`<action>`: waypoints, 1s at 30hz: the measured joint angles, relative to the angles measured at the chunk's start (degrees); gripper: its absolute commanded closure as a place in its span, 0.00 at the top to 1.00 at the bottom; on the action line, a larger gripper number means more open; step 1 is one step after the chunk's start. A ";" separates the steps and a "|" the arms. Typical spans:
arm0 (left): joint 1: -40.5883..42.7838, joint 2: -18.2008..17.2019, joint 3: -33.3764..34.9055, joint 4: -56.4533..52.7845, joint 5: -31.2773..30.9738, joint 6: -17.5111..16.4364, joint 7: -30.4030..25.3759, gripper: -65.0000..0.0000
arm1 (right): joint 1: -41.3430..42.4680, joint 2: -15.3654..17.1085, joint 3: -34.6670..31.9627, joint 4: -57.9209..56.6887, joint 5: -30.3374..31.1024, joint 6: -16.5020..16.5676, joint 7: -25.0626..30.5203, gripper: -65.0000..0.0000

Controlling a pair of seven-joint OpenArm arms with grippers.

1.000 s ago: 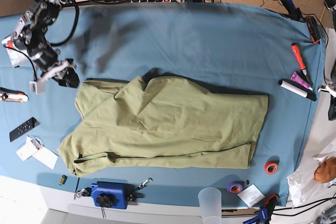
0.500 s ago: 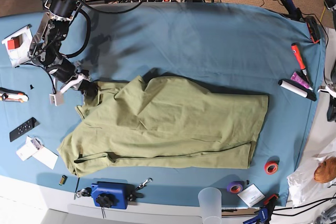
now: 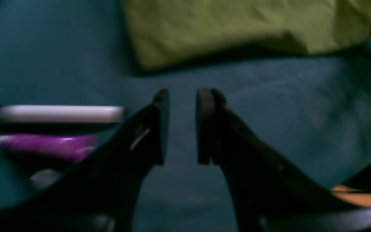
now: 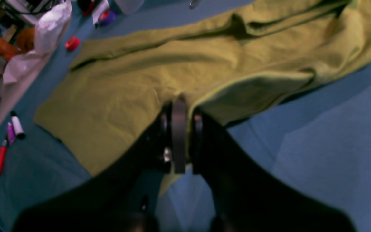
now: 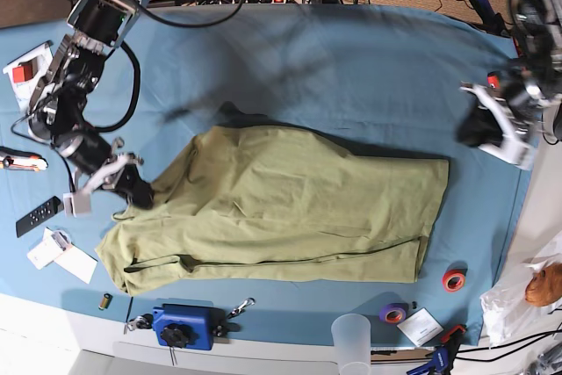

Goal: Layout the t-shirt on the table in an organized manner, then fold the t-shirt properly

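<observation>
the olive t-shirt [image 5: 290,204] is lying crumpled across the middle of the teal table [image 5: 334,68]. at about nine o'clock the right gripper [image 5: 136,195] is pinching the shirt's edge, its jaws clenched on the cloth. at about three o'clock the left gripper [image 5: 479,125] is hovering over bare table, its jaws standing slightly apart and grasping nothing, near a white marker [image 3: 60,113].

an olive-green t-shirt [image 5: 290,204] lies rumpled across the centre of the frame on a teal-blue table [image 5: 334,68], its left edge pulled up, its right hem flat and straight.
</observation>
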 measured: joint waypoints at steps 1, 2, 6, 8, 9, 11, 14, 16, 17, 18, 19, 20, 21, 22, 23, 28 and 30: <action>0.24 0.50 2.71 -0.11 2.97 -0.02 -3.10 0.21 | 0.35 0.00 -0.02 0.00 -0.17 0.04 0.04 0.00; 0.26 0.83 5.29 -0.24 7.02 0.20 -6.69 0.21 | 0.59 0.00 -0.04 0.00 -0.24 0.04 0.02 0.00; -0.66 1.03 12.41 -0.44 23.67 13.53 -19.39 0.31 | 0.57 -0.04 -0.07 -0.04 -1.01 0.00 -1.40 0.00; -1.79 0.79 14.71 -0.44 30.05 16.92 -18.88 0.36 | 0.57 -0.02 -0.07 -0.04 -2.45 0.04 -1.77 0.00; -2.34 0.79 15.67 -0.59 32.15 16.92 -18.67 0.36 | 0.44 0.00 -0.07 -0.04 -2.38 0.04 -1.73 0.00; -3.67 0.81 17.59 -2.23 33.05 16.48 -18.82 0.36 | 0.44 -0.02 -0.07 -0.04 -2.36 0.04 -1.70 0.00; -6.23 0.87 20.72 -7.21 33.24 15.74 -19.23 0.36 | 0.44 0.00 -0.02 -0.04 -2.29 0.07 -1.70 0.00; -7.96 0.87 22.29 -11.67 34.12 15.89 -18.99 0.36 | 0.42 0.00 -0.04 -0.04 -2.34 0.04 -1.70 0.00; -8.59 0.96 22.51 -13.57 35.12 15.80 -18.80 0.36 | 0.44 -0.02 -0.07 -0.04 -2.38 0.04 -1.73 0.00; -9.14 0.92 22.45 -14.71 35.04 16.06 -19.23 0.36 | 0.44 -0.02 -0.04 -0.04 -2.36 0.04 -1.70 0.00; -9.79 0.79 22.40 -15.56 35.65 16.26 -19.28 0.36 | 0.44 0.00 -0.07 -0.04 -2.34 0.04 -1.70 0.00; -10.56 0.76 22.38 -16.39 36.28 16.26 -19.34 0.36 | 0.42 0.00 -0.04 -0.04 -2.38 0.04 -1.73 0.00; -11.17 0.79 22.36 -16.87 37.40 16.28 -19.45 0.36 | 0.42 0.00 -0.04 -0.04 -2.67 0.04 -1.73 0.00; -11.52 0.76 22.34 -17.16 37.55 16.37 -19.43 0.36 | 0.44 0.00 -0.07 -0.04 -3.04 0.04 -1.73 0.00; -11.61 0.76 22.34 -17.22 37.55 16.37 -19.45 0.36 | 0.42 0.00 -0.07 -0.04 -3.04 0.04 -1.73 0.00; -11.67 0.79 22.36 -17.25 39.71 16.17 -22.01 0.36 | 0.42 0.00 -0.07 -0.04 -3.23 0.04 -1.70 0.00; -11.76 0.76 22.34 -17.25 41.42 16.17 -21.99 0.36 | 0.42 0.00 -0.07 -0.04 -3.28 0.04 -1.73 0.00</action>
